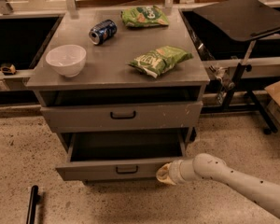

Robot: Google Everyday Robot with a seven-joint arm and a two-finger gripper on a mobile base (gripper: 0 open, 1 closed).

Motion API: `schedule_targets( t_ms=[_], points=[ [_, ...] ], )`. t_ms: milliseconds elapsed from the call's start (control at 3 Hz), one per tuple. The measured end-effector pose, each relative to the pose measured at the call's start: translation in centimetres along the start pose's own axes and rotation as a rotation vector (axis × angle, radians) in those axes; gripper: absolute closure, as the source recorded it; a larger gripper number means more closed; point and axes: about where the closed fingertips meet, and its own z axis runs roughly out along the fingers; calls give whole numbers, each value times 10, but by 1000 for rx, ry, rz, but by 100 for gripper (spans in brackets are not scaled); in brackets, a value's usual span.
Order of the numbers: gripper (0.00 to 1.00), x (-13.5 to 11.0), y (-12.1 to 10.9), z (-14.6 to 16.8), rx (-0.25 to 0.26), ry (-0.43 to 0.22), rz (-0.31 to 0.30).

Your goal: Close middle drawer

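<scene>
The middle drawer (116,170) is a grey metal tray pulled well out of the grey cabinet, with a low flat front and a small black pull handle (126,170). Its inside (126,146) looks bare. Above it is the taller grey front (121,115) with white scuff specks, nearly flush with the cabinet. My gripper (164,173) comes in from the lower right on a white arm (224,178). It is at the right end of the middle drawer's front, touching or almost touching it. The lowest front is hidden.
On the cabinet top (112,69) are a white bowl (66,59), a blue can (102,31) and two green snack bags (159,59) (144,16). A black stand-up table (242,17) is at the right. A black rod (31,204) lies on the speckled floor at lower left.
</scene>
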Motion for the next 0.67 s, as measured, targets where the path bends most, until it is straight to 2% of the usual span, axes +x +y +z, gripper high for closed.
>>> schedule_targets(
  t_ms=[667],
  points=[
    [39,0,-3,1,13,-3,1]
  ],
)
